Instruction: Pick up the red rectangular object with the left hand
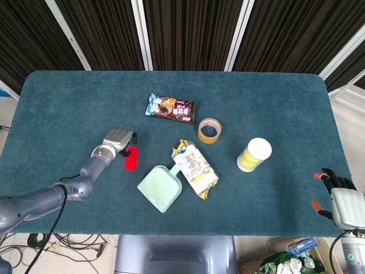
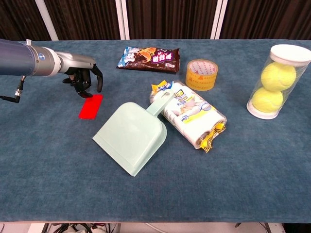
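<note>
The red rectangular object (image 1: pixel 131 159) (image 2: pixel 91 107) lies flat on the blue table, left of the dustpan. My left hand (image 1: pixel 118 140) (image 2: pixel 85 77) hovers just over its far end, fingers curled downward and apart, holding nothing. Whether the fingertips touch the object I cannot tell. My right hand (image 1: pixel 341 201) hovers over the table's right front corner, fingers spread, holding nothing; the chest view does not show it.
A mint green dustpan (image 1: pixel 161 188) (image 2: pixel 131 137) lies right of the red object. Beside it are a tissue pack (image 1: pixel 195 168) (image 2: pixel 192 115), a tape roll (image 1: pixel 208 131) (image 2: pixel 201 74), a snack bag (image 1: pixel 170 108) (image 2: pixel 149 58) and a tennis ball tube (image 1: pixel 254 154) (image 2: pixel 274 81).
</note>
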Available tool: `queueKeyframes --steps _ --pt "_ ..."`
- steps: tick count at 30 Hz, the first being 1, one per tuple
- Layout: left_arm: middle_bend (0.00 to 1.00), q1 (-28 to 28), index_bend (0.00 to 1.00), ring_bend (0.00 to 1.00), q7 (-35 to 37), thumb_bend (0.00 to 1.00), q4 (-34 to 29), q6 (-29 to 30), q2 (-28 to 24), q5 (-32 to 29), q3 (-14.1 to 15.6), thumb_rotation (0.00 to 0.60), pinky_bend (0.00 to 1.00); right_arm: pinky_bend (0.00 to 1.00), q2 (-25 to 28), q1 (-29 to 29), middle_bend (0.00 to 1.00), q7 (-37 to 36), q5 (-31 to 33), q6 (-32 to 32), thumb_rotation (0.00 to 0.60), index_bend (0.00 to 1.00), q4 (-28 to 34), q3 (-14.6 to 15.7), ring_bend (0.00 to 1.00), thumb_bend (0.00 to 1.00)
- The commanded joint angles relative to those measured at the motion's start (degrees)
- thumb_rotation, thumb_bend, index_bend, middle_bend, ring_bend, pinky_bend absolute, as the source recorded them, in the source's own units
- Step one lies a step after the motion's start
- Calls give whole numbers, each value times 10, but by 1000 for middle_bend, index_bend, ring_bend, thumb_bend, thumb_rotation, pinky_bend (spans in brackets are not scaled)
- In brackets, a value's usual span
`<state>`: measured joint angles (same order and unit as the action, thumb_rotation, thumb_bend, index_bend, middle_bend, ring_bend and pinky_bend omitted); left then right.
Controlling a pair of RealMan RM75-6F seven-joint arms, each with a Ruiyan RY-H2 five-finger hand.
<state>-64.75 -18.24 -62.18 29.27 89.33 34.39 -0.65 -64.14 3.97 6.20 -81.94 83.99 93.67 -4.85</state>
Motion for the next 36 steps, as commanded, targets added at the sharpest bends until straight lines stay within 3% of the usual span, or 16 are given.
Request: queueKeyframes --steps 1,13,36 --pt "828 0 410 771 1 378 4 -2 4 1 -1 600 817 245 0 0 170 1 0 0 600 297 0 0 282 152" --pt "832 4 447 773 13 378 9 1 13 22 -12 600 819 245 -2 0 169 6 3 1 600 297 0 -1 282 152" --pt "836 4 483 775 -2 379 30 -1 29 22 -6 600 820 245 -2 -1 169 7 8 1 600 299 2 -3 282 152"
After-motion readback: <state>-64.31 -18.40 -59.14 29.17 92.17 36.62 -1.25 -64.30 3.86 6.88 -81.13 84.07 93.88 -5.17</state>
